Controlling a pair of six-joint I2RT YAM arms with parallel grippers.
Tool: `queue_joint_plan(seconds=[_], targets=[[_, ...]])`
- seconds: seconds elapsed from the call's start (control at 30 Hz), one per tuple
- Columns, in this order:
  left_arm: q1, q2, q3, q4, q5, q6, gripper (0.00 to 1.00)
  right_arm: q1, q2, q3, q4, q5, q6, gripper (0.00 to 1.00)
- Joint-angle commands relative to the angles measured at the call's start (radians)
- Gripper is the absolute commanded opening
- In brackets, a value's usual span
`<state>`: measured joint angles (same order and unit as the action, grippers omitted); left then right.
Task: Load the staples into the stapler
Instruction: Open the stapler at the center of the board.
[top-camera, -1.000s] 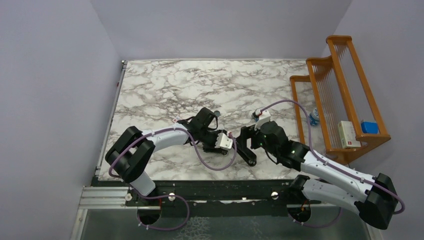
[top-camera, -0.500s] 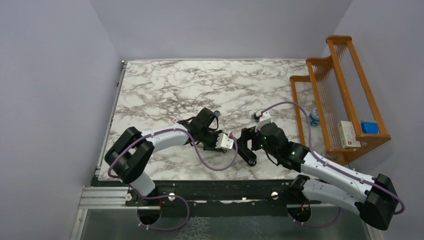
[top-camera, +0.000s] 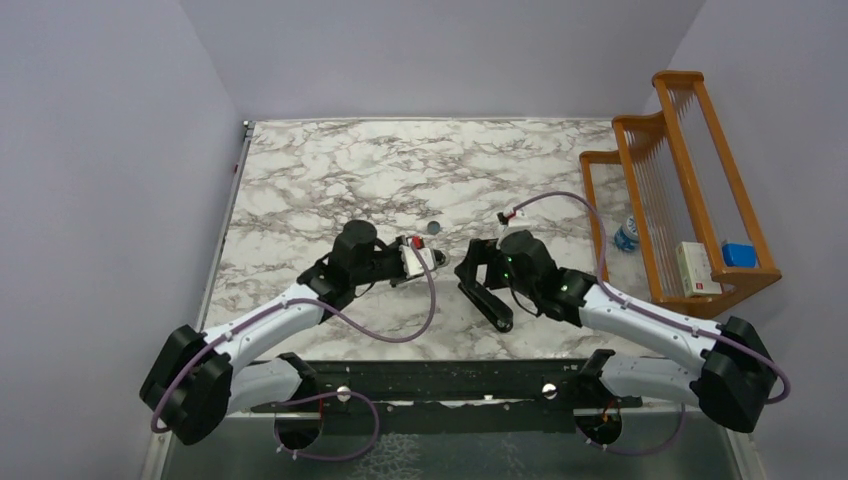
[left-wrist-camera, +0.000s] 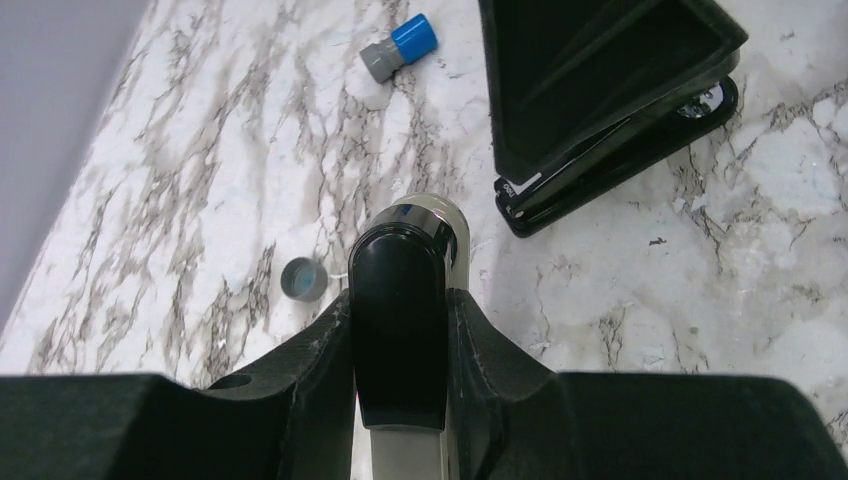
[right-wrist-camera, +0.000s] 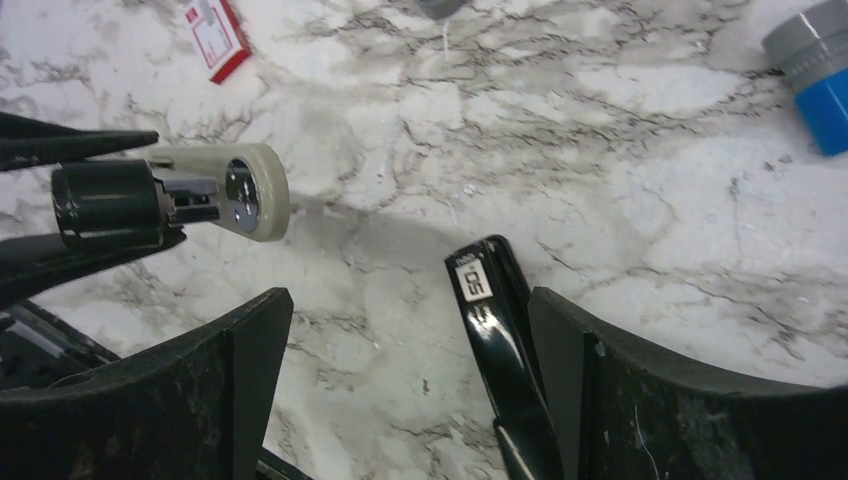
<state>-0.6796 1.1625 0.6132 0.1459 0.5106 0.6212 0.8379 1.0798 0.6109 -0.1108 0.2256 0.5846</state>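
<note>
Left end effector (left-wrist-camera: 400, 300): clamped on a black-and-beige object (right-wrist-camera: 250, 195) that is no staple strip.
Staples: none seen loose; the red-and-white box (right-wrist-camera: 215, 38) lies on the worktop (right-wrist-camera: 650, 150), beyond that end effector.
Stapler (right-wrist-camera: 495, 330): flat on the worktop below the right end effector's fingers.
Right end effector (right-wrist-camera: 405, 300): spread wide, holding nothing.
Progress: loading looks not begun; a strip must be fetched and inserted.
</note>
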Motion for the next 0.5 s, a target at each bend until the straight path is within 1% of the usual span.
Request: queue_joint_plan(seconds=[0.0, 0.13, 0.23, 0.33, 0.4, 0.47], targets=[[0.023, -0.112, -0.085, 0.202, -0.053, -0.123, 0.00, 0.003, 0.074, 0.108, 0.058, -0.054, 0.042, 0.92], [0.035, -0.158, -0.114, 0.202, -0.058, -0.131, 0.00, 0.003, 0.099, 0.131, 0.086, -0.073, 0.036, 0.92], [0.038, -0.168, -0.122, 0.210, -0.063, -0.132, 0.00, 0.003, 0.114, 0.136, 0.126, -0.117, 0.031, 0.91], [0.038, -0.165, -0.121, 0.223, -0.040, -0.132, 0.00, 0.003, 0.150, 0.146, 0.131, -0.134, 0.031, 0.91], [0.038, -0.162, -0.116, 0.224, -0.018, -0.131, 0.00, 0.000, 0.177, 0.148, 0.143, -0.134, 0.030, 0.89], [0.040, -0.163, -0.116, 0.225, 0.013, -0.126, 0.00, -0.004, 0.207, 0.144, 0.174, -0.140, 0.025, 0.85]])
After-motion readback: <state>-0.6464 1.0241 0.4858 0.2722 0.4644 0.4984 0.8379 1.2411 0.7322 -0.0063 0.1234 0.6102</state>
